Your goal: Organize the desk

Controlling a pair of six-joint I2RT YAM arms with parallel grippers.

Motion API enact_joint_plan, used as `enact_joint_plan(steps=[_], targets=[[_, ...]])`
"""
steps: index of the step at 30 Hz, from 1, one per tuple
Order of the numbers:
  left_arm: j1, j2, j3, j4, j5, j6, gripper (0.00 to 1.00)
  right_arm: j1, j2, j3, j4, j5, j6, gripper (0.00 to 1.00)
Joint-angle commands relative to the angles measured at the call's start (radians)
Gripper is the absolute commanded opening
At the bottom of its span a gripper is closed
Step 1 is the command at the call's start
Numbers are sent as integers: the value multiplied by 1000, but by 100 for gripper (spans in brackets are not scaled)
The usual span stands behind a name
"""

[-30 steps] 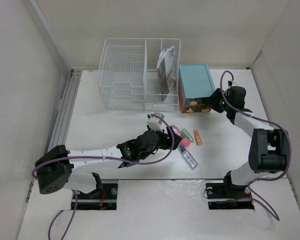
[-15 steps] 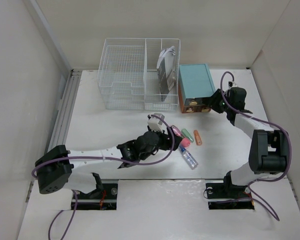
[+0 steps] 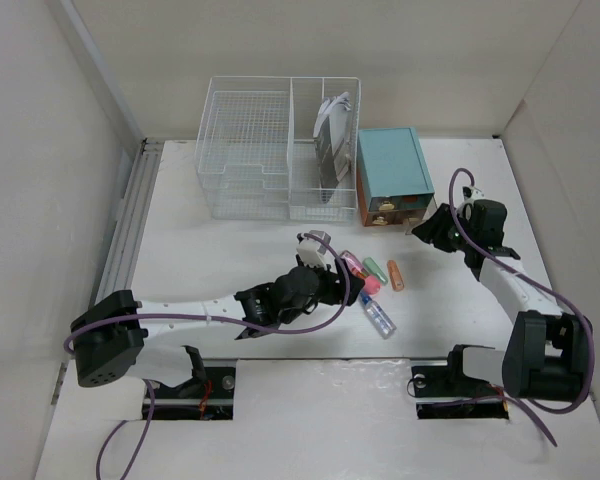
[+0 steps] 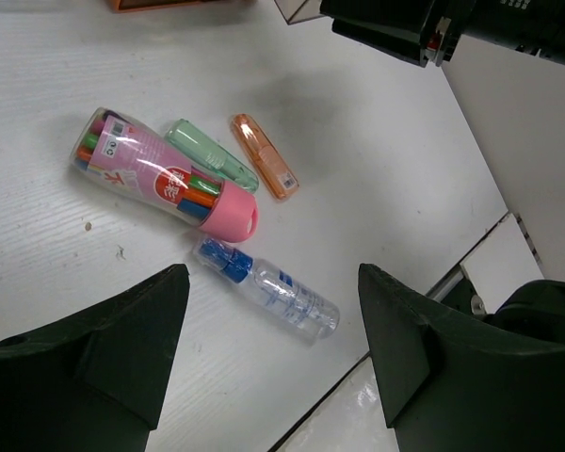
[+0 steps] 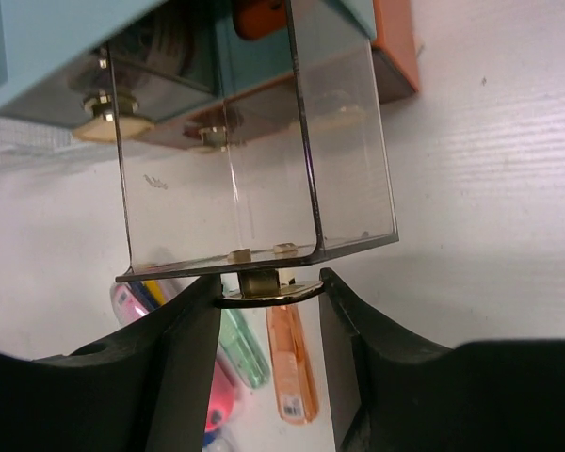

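From above: found the bench spread white and flat inside pale walls, arm bases at its near edge. Noted a wire basket and a teal drawer box side by side at the far wall. Spotted the right claw just in front of that box, probably there to work a drawer. Placed the left claw over loose stationery mid-bench, likely lined up for a pick.

From the left wrist: saw that claw spread wide, holding nothing, hanging clear of the bench. Counted beneath it a pink marker tube, a green highlighter close against it, an orange highlighter just beside, and a small clear bottle nearer. Judged the wide spread suited to the tube, the fattest piece.

From the right wrist: saw the claw pinching the brass knob of a clear drawer, slid partly out of the teal box. Read the grip as a handle hold, meant to open room for the loose pieces.
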Motion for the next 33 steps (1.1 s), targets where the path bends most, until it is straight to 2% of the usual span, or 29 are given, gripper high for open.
enact_joint_plan(steps=[1, 3, 5, 6, 7, 8, 11, 14, 24, 29, 30, 32, 33], targets=[[-13, -6, 16, 34, -20, -5, 69, -14, -70, -36, -111, -41, -117, 27], [-13, -6, 16, 34, -20, -5, 69, -14, -79, -36, -170, -59, -130, 27], [-13, 3, 16, 34, -29, -5, 69, -14, -90, -13, -203, -69, -154, 33], [-22, 3, 16, 34, -29, -5, 69, -14, -81, -4, -233, -93, -168, 38], [-23, 3, 16, 34, -29, -5, 69, -14, -72, -4, -243, -113, -191, 56], [-23, 3, 25, 34, -29, -5, 69, -14, -53, 13, -253, -127, -200, 61], [-23, 3, 25, 34, -29, -5, 69, -23, -42, 35, -278, -168, -212, 70], [-23, 3, 25, 34, -29, -5, 69, -23, -56, 44, -310, -196, -231, 74], [-23, 3, 34, 24, -38, -5, 69, -23, -240, 111, -517, -320, -271, 73], [-23, -15, 34, 14, -48, 4, 69, 47, -302, 183, -568, -391, -341, 50], [-23, -15, 34, -1, -61, -5, 69, 105, -302, 203, -579, -406, -369, 47], [-32, -27, 25, -34, -80, -20, 68, 184, -266, 302, -595, -357, -441, 37], [-32, -28, 14, -48, -101, -29, 65, 224, -216, 344, -612, -296, -493, 37]])
